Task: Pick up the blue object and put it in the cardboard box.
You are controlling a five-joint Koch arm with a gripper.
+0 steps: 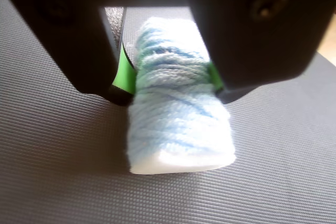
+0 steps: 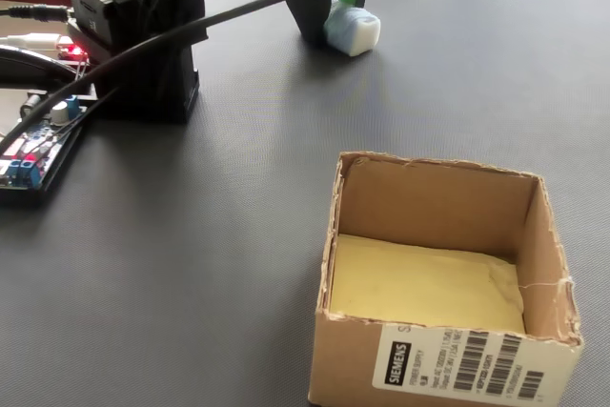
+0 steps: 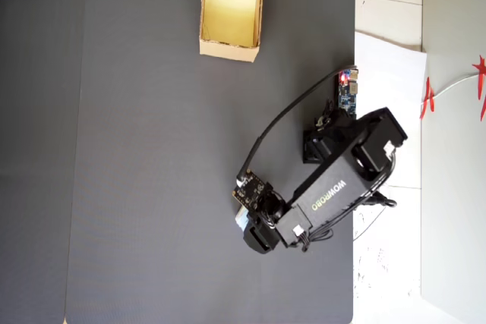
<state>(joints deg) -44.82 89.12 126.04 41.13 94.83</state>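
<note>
The blue object (image 1: 176,103) is seen in the centre of the wrist view, lying on the dark grey mat (image 1: 58,171) with its near flat end turned toward the camera. Its middle is clamped by the gripper (image 1: 170,80): a green-padded finger (image 1: 125,72) is pressed against its left side and the other finger against its right side, so the roll is grasped between them while it rests on the mat.

In the fixed view, the cardboard box (image 2: 534,235) is found nearest, at the lower right of the frame, open at the top with a yellowish floor and a barcode label (image 2: 467,364) on its front wall. Farther back, at the upper centre, the roll is seen beneath the black gripper. The arm's base (image 2: 143,35) is placed at the upper left, with circuit boards (image 2: 33,145) beside it.

In the overhead view, box and roll are shown well apart.
</note>
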